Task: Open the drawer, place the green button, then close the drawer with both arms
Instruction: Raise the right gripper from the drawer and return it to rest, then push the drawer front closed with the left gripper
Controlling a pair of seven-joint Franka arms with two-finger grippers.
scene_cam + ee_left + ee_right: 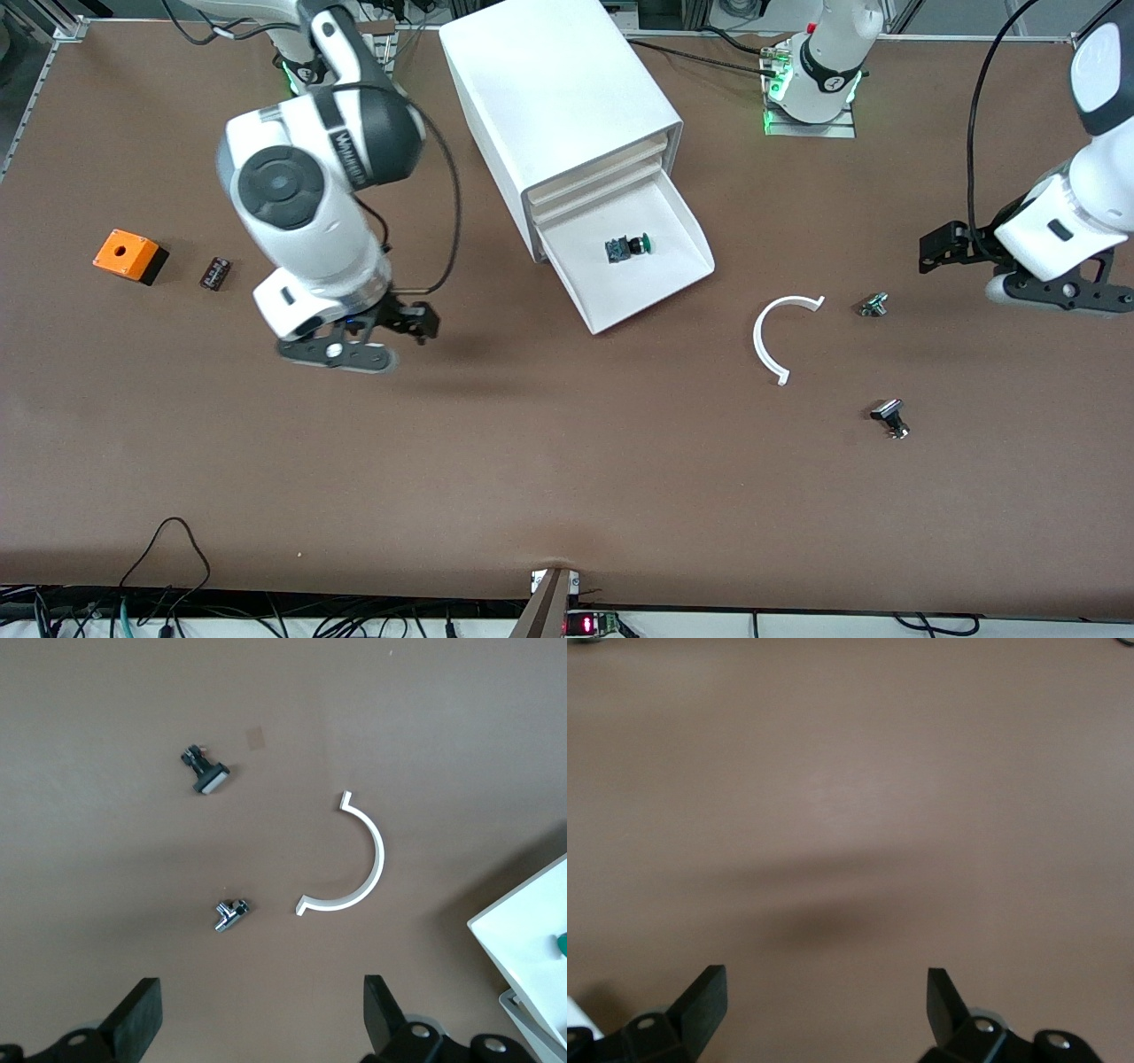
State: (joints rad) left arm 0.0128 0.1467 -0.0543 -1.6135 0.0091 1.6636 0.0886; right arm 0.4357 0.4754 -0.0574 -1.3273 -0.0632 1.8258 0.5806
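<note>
The drawer (642, 266) stands open with the button (628, 247) in it; only closing seems left. Left gripper (257, 1019) and right gripper (824, 1010), well apart from the drawer, gape empty.

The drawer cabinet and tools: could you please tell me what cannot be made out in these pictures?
- Upper drawers: front view shows only their front edges; contents hidden inside the cabinet.
- Button: left wrist view's edge cuts it to a green sliver.
- Left tool: front view's edge clips it.
- Right tool: right wrist view's lower edge cuts off its base.
</note>
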